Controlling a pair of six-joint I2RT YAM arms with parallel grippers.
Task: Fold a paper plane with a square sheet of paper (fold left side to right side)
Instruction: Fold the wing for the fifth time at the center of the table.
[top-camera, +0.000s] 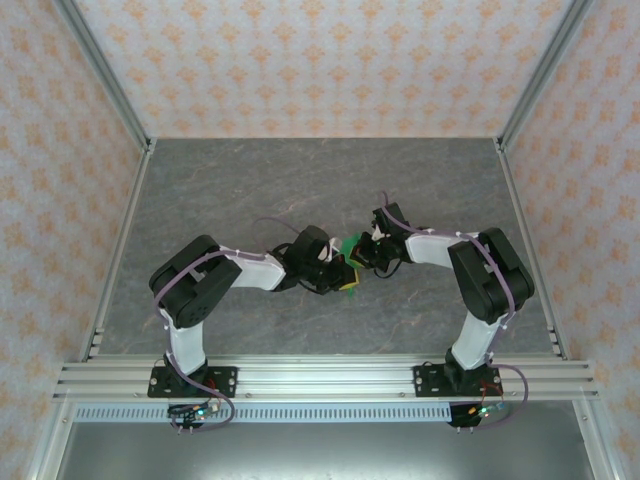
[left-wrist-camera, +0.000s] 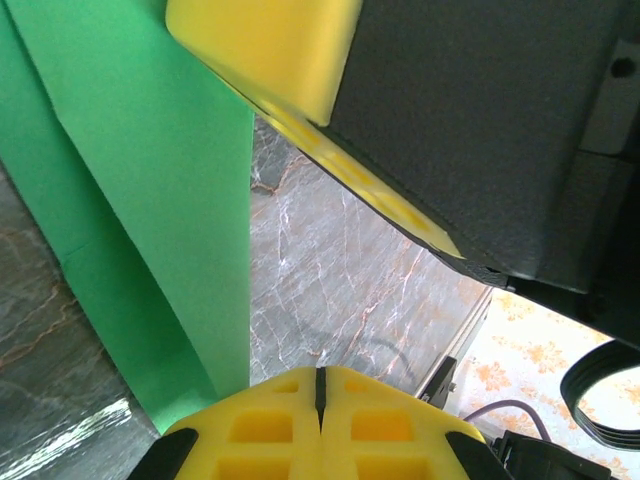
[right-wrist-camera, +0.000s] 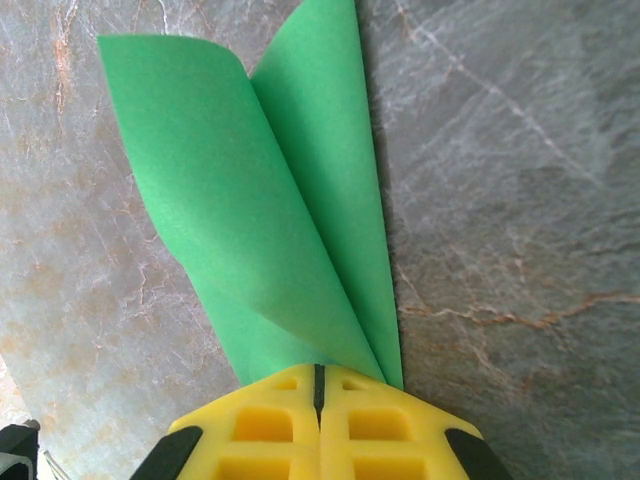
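The square sheet of paper (right-wrist-camera: 260, 200) is bright green and folded over into a long narrow shape with two loose flaps. My right gripper (right-wrist-camera: 320, 385) is shut on its near end, and the paper fans out ahead over the grey table. In the top view both grippers meet at mid-table, with the paper (top-camera: 350, 245) showing between them. My left gripper (left-wrist-camera: 320, 395) is shut. The paper (left-wrist-camera: 150, 200) runs past its left finger, and nothing shows in the seam between its jaws. My right gripper's yellow finger (left-wrist-camera: 270, 50) hangs close above. Left gripper (top-camera: 347, 280) sits just below right gripper (top-camera: 357, 260).
The grey marbled table (top-camera: 300, 180) is boxed in by patterned walls and aluminium posts at the back and sides. An aluminium rail (top-camera: 320, 378) with both arm bases runs along the near edge.
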